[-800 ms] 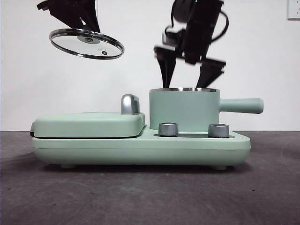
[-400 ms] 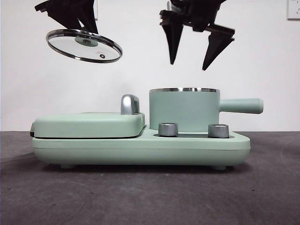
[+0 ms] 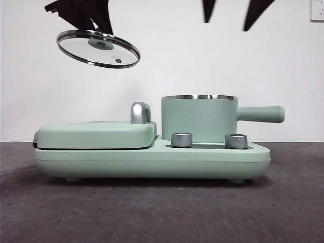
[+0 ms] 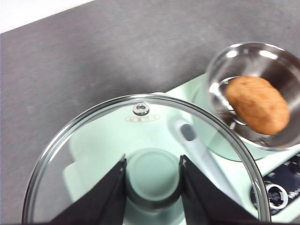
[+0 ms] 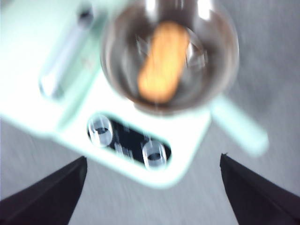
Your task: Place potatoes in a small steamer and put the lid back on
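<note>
I see the left gripper (image 4: 152, 187) with its jaws clamped on the mint-green knob of the round clear-glass, steel-rimmed lid (image 3: 97, 48), held tilted above the flat griddle cover (image 3: 96, 134). The rough orange-brown oblong potato (image 4: 257, 104) lies inside the steel-rimmed mint-green steamer pot (image 3: 199, 119). High above it, my right gripper (image 5: 152, 187) hangs with jaws spread wide and empty.

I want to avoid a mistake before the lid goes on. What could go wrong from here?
1. The left hand holds the lid only by its small knob, and the lid hangs tilted. It could slip, or meet the pot rim-first and sit crooked.
2. The lid is above the flat cover, beside the pot, so a straight descent would miss.
3. The potato lies inside; it does not rise above the rim.
</note>
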`<control>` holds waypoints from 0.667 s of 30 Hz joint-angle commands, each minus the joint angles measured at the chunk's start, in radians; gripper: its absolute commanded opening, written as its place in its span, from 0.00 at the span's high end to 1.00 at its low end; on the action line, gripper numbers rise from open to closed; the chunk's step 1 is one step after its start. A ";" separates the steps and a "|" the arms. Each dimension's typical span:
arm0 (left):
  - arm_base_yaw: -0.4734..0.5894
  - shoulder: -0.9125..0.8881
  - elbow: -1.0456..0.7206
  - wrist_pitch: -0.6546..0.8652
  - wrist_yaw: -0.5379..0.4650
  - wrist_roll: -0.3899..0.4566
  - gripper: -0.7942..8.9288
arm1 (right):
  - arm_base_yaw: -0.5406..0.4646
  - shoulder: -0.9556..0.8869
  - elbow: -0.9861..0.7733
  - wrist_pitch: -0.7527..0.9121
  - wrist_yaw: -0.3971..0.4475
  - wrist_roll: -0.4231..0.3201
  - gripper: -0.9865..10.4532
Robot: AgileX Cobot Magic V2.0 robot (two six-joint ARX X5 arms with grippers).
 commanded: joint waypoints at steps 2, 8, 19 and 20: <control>-0.042 -0.006 0.029 0.031 0.004 -0.008 0.90 | 0.031 -0.196 -0.262 0.054 0.000 -0.012 0.53; -0.123 -0.006 0.029 0.081 0.004 -0.007 0.90 | 0.036 -0.647 -0.753 0.342 -0.092 0.012 0.53; -0.241 0.054 0.029 0.246 0.004 0.006 0.90 | 0.036 -1.209 -1.004 0.396 -0.089 0.082 0.53; -0.247 0.063 0.029 0.261 0.004 0.014 0.90 | 0.036 -1.227 -1.004 0.396 -0.090 0.082 0.53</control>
